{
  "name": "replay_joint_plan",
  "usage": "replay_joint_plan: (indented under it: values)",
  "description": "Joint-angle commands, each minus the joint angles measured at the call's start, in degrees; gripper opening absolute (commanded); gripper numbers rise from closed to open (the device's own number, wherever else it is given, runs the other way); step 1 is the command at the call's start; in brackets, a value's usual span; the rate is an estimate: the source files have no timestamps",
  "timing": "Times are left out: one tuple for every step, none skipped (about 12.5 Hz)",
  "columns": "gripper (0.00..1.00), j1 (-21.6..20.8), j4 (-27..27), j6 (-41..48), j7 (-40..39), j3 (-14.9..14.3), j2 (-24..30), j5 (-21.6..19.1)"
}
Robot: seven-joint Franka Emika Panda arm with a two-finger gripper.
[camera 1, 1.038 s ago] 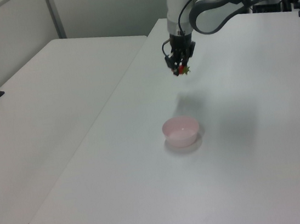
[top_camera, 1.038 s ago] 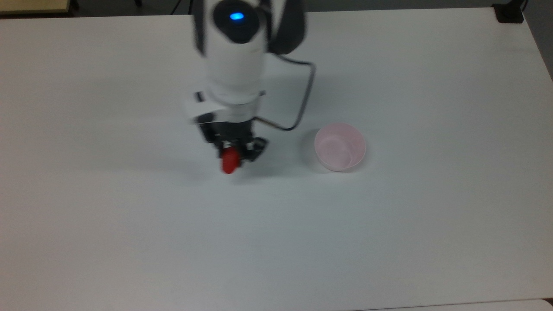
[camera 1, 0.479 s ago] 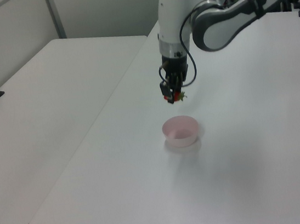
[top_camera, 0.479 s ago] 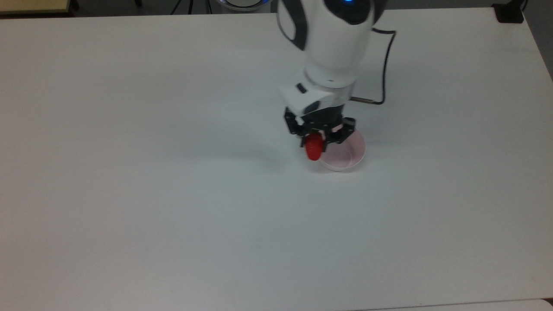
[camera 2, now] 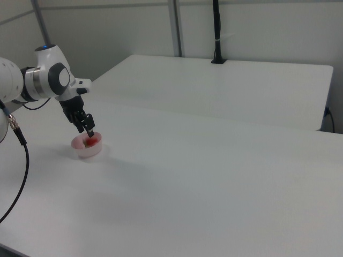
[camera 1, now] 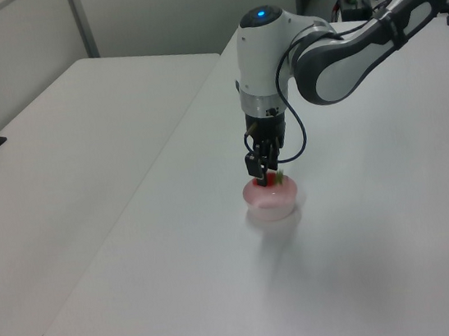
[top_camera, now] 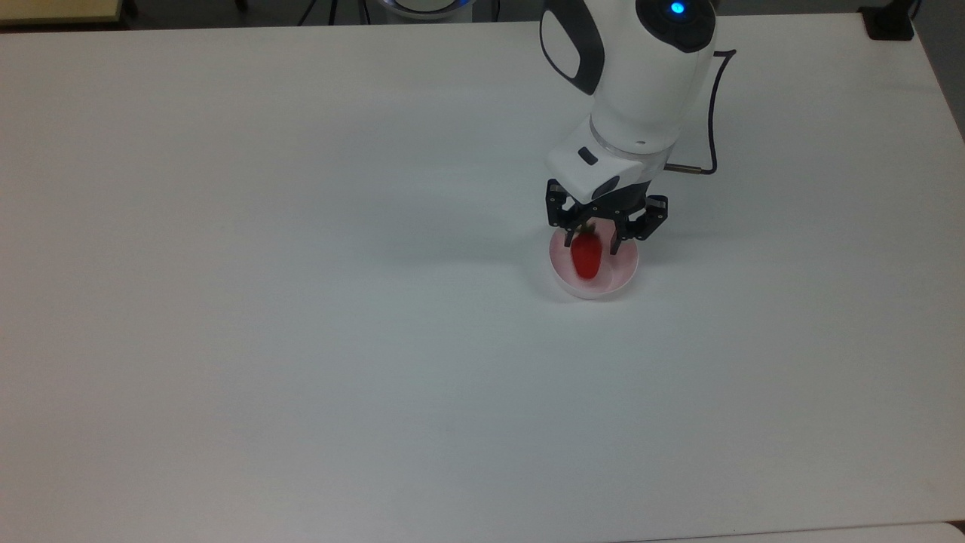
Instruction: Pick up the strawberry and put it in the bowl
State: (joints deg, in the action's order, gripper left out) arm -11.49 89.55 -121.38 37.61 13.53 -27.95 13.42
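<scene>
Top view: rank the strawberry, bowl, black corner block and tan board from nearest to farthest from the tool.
From the tool:
1. strawberry, just below the fingers.
2. bowl, around the strawberry.
3. black corner block, the top view's upper right.
4. tan board, the top view's upper left.

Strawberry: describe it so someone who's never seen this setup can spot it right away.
Start at the white table and follow the white robot arm down to its black gripper. Directly under the open jaws sits a small pale pink bowl, and the strawberry lies inside it. It is the one bright red thing there, tapered, with a dark stem end toward the gripper.
</scene>
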Motion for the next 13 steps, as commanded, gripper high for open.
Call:
replay_joint_plan:
  values:
    - [1.00, -0.4, 0.4, 2.2, 0.8, -0.4, 1.3, 1.9]
    - [1.00, -0.3, 0.1, 4.0, -0.7, -0.5, 2.3, 2.0]
    - [1.00, 0.1, 0.1, 6.7, -4.8, -0.8, 4.7, 1.7]
    - [1.00, 0.8, 0.2, 10.2, -9.3, -1.0, 7.6, 1.1]
    - [1.00, 2.9, 0.2, 14.5, -12.6, -1.0, 10.3, 0.5]
    - [1.00, 4.4, 0.4, 16.9, -15.3, -1.0, 12.0, -0.3]
    - [1.00, 7.0, 1.2, 18.8, -20.5, -1.0, 15.4, -2.9]
    - [1.00, 9.5, 1.8, 20.6, -24.8, -1.9, 18.6, -6.9]
    - [1.00, 10.3, 1.9, 22.0, -27.2, -3.6, 20.1, -9.4]
    - [1.00, 10.4, 1.9, 24.9, -30.0, -6.1, 22.0, -10.9]
    - [1.00, 10.5, 1.9, 26.4, -30.9, -7.7, 23.1, -11.1]
    - [1.00, 10.5, 1.9, 27.1, -30.2, -9.6, 24.2, -11.9]
    - [1.00, 10.7, 1.9, 27.5, -30.1, -10.0, 24.9, -11.9]
